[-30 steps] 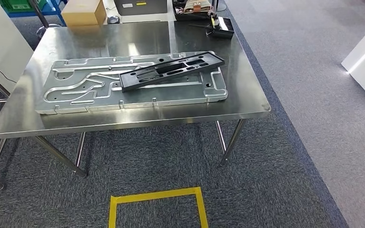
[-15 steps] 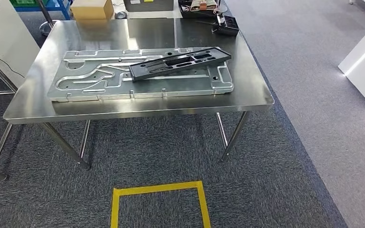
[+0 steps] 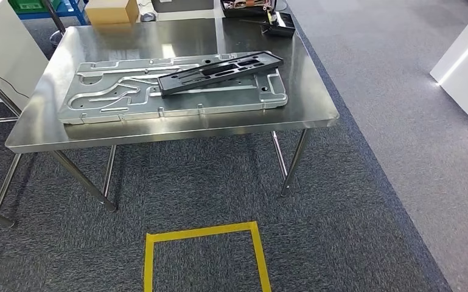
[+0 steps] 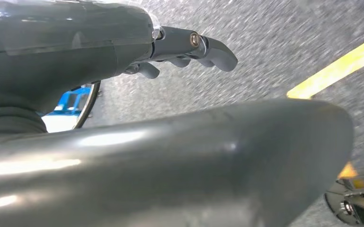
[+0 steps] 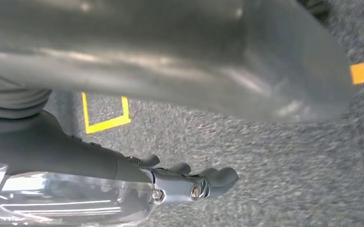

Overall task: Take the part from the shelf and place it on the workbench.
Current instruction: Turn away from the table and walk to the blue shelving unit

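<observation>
Black slotted part (image 3: 219, 72) lies upper centre of head view, atop grey machined plate (image 3: 170, 91) on steel workbench (image 3: 316, 109). Placing looks done; judged next: back off, nothing more to carry. Left hand (image 4: 189, 49) and right hand (image 5: 189, 182) hang over carpet, fingers loosely apart, holding nothing. Blue shelf partly seen at top left; black tray (image 3: 280, 24) cut off at top edge.

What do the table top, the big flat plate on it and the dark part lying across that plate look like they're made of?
Table top: looks like stainless steel, brushed, since it gives blurred reflections and a bright edge.
Big flat plate: likely aluminium or steel, matte silver-grey with machined grooves and holes.
Dark part: black, dull, with slots; could be moulded plastic or coated metal, the look leaves it open.
</observation>
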